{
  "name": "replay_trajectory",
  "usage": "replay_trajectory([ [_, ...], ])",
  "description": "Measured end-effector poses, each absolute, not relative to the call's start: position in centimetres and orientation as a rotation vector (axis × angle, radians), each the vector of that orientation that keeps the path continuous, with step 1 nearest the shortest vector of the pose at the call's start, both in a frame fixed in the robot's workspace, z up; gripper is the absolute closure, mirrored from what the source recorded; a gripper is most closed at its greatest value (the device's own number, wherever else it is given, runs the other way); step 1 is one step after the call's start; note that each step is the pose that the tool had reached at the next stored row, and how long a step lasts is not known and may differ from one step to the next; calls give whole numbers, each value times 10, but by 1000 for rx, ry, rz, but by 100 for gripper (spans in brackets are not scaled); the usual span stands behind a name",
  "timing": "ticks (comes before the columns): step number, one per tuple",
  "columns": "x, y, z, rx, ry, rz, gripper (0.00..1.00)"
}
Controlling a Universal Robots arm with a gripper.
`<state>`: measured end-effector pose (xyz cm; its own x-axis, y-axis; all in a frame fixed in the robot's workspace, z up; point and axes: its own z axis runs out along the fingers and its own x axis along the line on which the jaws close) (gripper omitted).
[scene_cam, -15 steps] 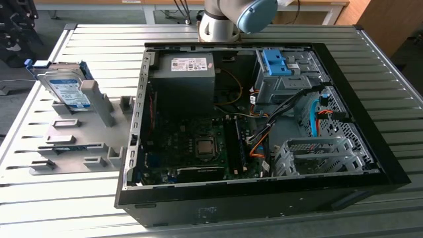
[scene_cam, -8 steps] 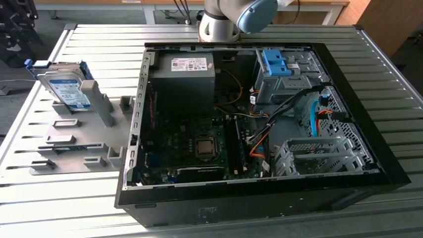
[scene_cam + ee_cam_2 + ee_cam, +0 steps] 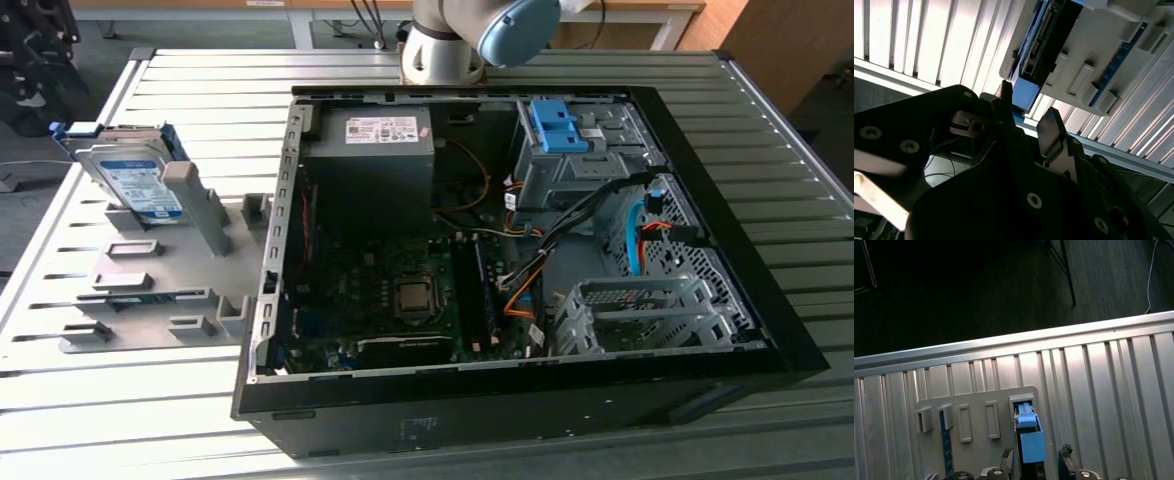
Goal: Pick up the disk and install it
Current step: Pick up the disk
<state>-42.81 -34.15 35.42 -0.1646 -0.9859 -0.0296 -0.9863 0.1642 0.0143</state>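
Observation:
The disk (image 3: 134, 185) is a silver drive with a white-and-blue label and blue side rails. It stands on edge in a slot of the grey holder plate (image 3: 147, 300) at the exterior view's left. In the first wrist view its blue rail end (image 3: 1029, 440) appears between my two dark fingertips (image 3: 1066, 456). My gripper (image 3: 1037, 457) is open and holds nothing. In the second wrist view the gripper (image 3: 1026, 110) hangs off the drive's dark connector edge (image 3: 1049, 40), with the grey holder (image 3: 1094, 60) beside it.
An open black computer case (image 3: 747, 330) lies on the slatted metal table (image 3: 801, 180), right of the holder. Inside it are a blue bracket (image 3: 561, 125) on the drive bay, a power supply (image 3: 374, 150) and loose cables. The arm's base (image 3: 447, 45) stands behind the case.

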Motion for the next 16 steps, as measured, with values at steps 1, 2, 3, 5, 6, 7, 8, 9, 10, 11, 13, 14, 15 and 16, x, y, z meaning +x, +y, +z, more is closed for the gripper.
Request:
replay_trajectory([
  [1, -428, -342, 353, -2022, 2387, 47, 53],
  [2, -428, -342, 351, -2022, 2387, 47, 53],
  [3, -428, -342, 350, -2022, 2387, 47, 53],
  [5, -428, -342, 347, -2022, 2387, 47, 53],
  [6, -428, -342, 345, -2022, 2387, 48, 53],
  [7, -428, -342, 344, -2022, 2388, 48, 53],
  [8, -428, -342, 342, -2022, 2388, 49, 53],
  [9, -428, -342, 341, -2022, 2388, 49, 53],
  [10, -428, -342, 340, -2023, 2388, 49, 53],
  [11, -428, -342, 338, -2023, 2388, 49, 53],
  [13, -428, -342, 336, -2023, 2389, 50, 53],
  [14, -428, -342, 335, -2024, 2389, 51, 53],
  [15, -428, -342, 334, -2024, 2389, 52, 53],
  [16, -428, -342, 333, -2024, 2390, 52, 53],
])
